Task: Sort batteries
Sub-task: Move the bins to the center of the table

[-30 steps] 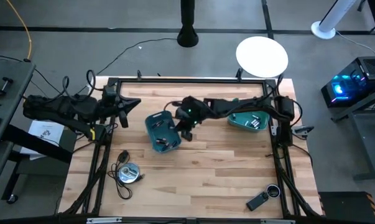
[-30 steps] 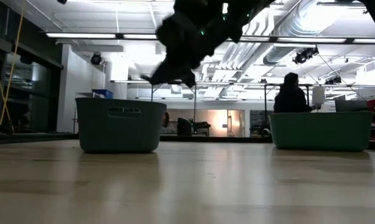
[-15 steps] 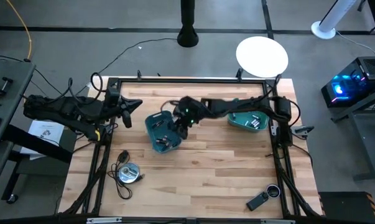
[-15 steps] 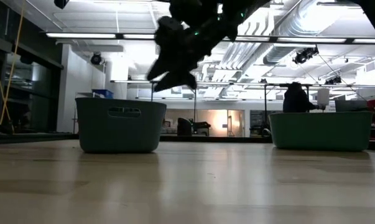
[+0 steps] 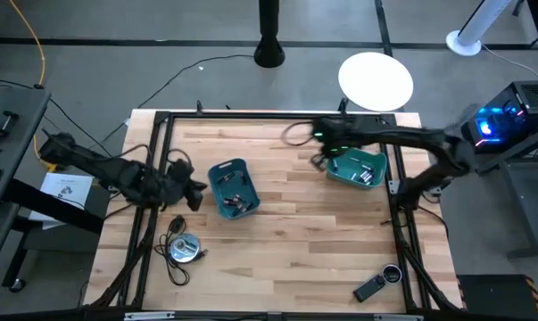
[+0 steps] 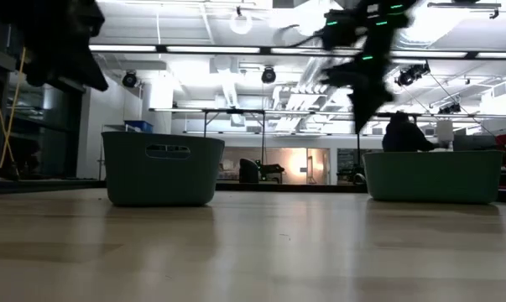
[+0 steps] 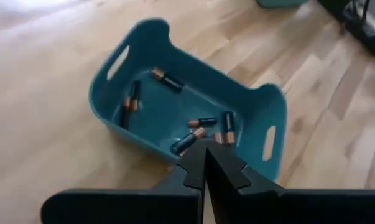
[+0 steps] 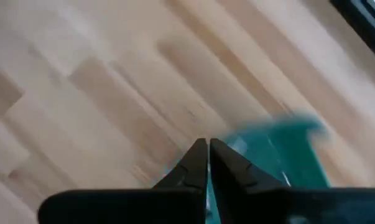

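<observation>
Two teal bins stand on the wooden table. The left bin (image 5: 233, 187) (image 6: 162, 168) (image 7: 112, 62) holds several small dark batteries with coppery ends (image 7: 168, 79), lying on its floor. The right bin (image 5: 356, 168) (image 6: 433, 176) (image 8: 287, 149) also holds a few batteries (image 5: 367, 176). My left gripper (image 5: 200, 189) (image 7: 204, 155) hovers shut just left of the left bin, pointing at it. My right gripper (image 5: 319, 160) (image 8: 208, 148) hangs shut above the table beside the right bin's left end. Neither gripper shows a battery between its fingers.
A round silver disc with a black cable (image 5: 184, 247) lies near the table's left near corner. A black remote-like device (image 5: 371, 287) and a small ring (image 5: 392, 272) lie at the right near corner. Bare wood lies between the bins. A person (image 6: 399, 130) sits far behind the table.
My right gripper has swung from above the left bin toward the table's right and far side, ending beside the right bin. My left arm has come in from the table's left edge, moving toward the near side and up to the left bin. Neither bin has moved.
</observation>
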You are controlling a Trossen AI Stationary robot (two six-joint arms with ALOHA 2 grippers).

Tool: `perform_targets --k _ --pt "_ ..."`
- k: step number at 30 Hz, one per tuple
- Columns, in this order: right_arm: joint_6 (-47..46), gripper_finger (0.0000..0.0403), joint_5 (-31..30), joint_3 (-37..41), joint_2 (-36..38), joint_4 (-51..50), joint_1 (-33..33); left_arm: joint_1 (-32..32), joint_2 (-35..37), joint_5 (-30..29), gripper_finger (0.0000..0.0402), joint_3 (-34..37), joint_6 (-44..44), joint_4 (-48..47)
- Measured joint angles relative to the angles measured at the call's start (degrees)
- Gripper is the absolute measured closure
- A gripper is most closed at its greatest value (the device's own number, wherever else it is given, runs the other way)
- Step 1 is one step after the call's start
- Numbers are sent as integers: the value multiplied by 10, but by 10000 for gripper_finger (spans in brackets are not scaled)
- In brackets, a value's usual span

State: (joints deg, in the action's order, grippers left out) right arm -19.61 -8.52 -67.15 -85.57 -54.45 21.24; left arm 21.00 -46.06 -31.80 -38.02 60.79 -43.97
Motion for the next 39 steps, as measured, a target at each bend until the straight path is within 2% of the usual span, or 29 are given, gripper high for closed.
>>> perform_targets --k 4,6,9,12,15,20,23,28,33,39 --pt "-96 400 -12 103 116 5 42 43 8 -48 401 24 101 -23" --pt "-130 401 2 139 146 7 64 47 5 -49 401 31 164 -77" --pt "-150 402 30 181 152 36 84 37 -3 -26 401 52 251 -152" --pt "-164 402 53 208 132 104 88 15 -4 -8 401 72 242 -107" --pt "-178 402 65 220 97 165 88 -18 -13 33 401 100 246 -70" --pt "-180 403 76 214 39 207 87 -62 -42 90 401 159 247 39" --pt "-180 403 81 208 19 217 85 -78 -61 82 401 174 246 114" --pt "-194 403 98 207 -3 258 63 -111 -93 51 401 177 222 167" --pt "-226 403 106 207 -18 318 16 -159 -129 48 401 178 155 233" --pt "-283 403 106 207 -47 412 -43 -213 -194 67 401 177 74 381"
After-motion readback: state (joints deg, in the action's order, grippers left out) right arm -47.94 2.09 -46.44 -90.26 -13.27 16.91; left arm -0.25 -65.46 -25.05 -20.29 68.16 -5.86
